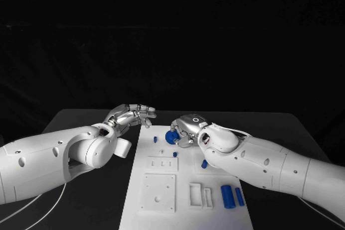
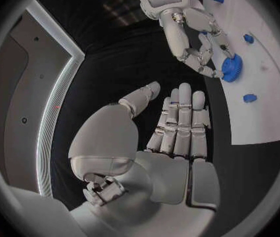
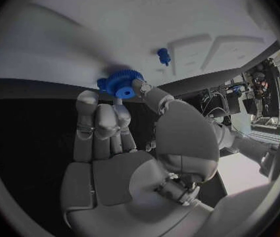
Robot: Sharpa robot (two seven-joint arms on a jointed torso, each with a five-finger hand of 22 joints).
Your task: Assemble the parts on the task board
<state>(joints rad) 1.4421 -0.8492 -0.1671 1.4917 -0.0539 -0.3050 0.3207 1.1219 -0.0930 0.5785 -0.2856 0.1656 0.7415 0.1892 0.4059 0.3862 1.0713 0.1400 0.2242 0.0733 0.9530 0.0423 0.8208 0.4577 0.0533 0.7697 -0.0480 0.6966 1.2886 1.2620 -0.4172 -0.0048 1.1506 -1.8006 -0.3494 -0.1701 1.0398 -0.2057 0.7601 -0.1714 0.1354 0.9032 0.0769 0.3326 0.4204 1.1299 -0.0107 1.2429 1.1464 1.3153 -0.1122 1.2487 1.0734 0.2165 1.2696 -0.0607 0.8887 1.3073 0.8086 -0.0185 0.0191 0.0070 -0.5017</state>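
Board [image 1: 188, 210], a long white plate, lies mid-worktop [image 1: 79, 121] with blue parts scattered on it. Right hand [image 1: 188, 130], over the board's far end at 12 o'clock, pinches a blue gear [image 1: 171, 136] between thumb and fingers [image 3: 122, 122]. To seat it well, I judge, hold the gear level, centre its bore over its post, then press straight down. Left hand [image 1: 131, 115] hovers at the board's 11 o'clock, fingers [image 2: 182, 122] straight, together, holding nothing.
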